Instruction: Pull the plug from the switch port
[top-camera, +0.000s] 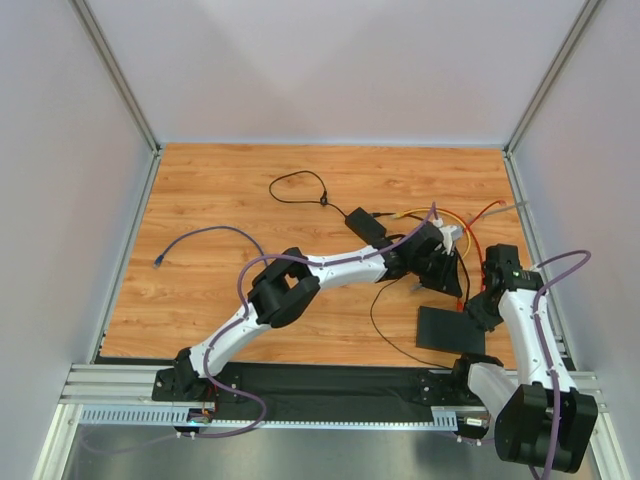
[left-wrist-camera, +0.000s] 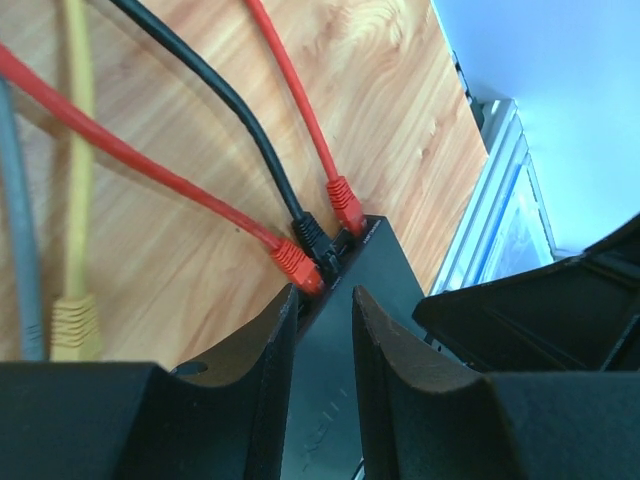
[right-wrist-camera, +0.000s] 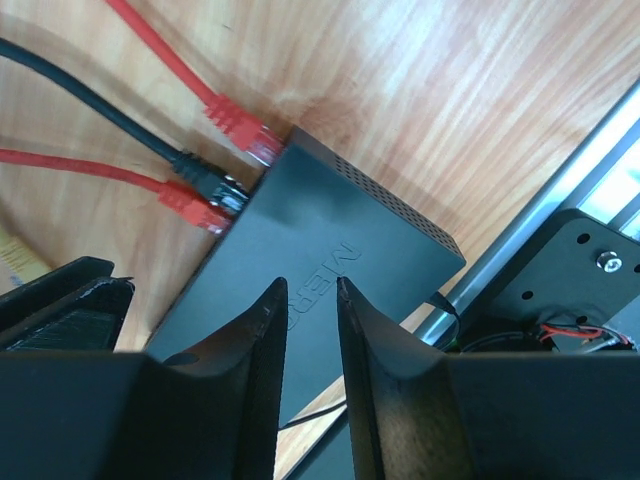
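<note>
1. The flat, matte black rectangular switch (top-camera: 450, 332) lies on the wooden table (top-camera: 250, 200) near its front right corner, close to the aluminium rail (left-wrist-camera: 495, 190). Three plugs are seated along one edge: a near red plug (left-wrist-camera: 297, 265), a black plug (left-wrist-camera: 315, 237) in the middle, and a far red plug (left-wrist-camera: 345, 210).
2. The left gripper (left-wrist-camera: 325, 300) has its fingers a narrow gap apart with nothing between them. Its tips sit over the socket edge of the switch. The near red plug is just beside one fingertip, and the black plug lines up roughly with the gap.
3. The right gripper (right-wrist-camera: 310, 290) is also narrowly parted and holds nothing. It hangs over the top face of the switch, back from the sockets. Whether its tips touch the case cannot be told.
4. The step in hand looks like lining up for the grasp. No plug is gripped and all three are seated. The task sentence does not say which plug is meant. Going by its position, the left gripper seems aimed at the near red plug or the black plug.
5. The next move likely calls for the left fingers to spread a little, slide forward around one plug body and close on it. The pull should then run straight back along the cable line while the right gripper presses the light switch down so it does not drag along.
6. The plugs sit tight together, so the fingers could catch a neighbour. A loose yellow cable (left-wrist-camera: 75, 200) lies just beside them, unplugged.
</note>
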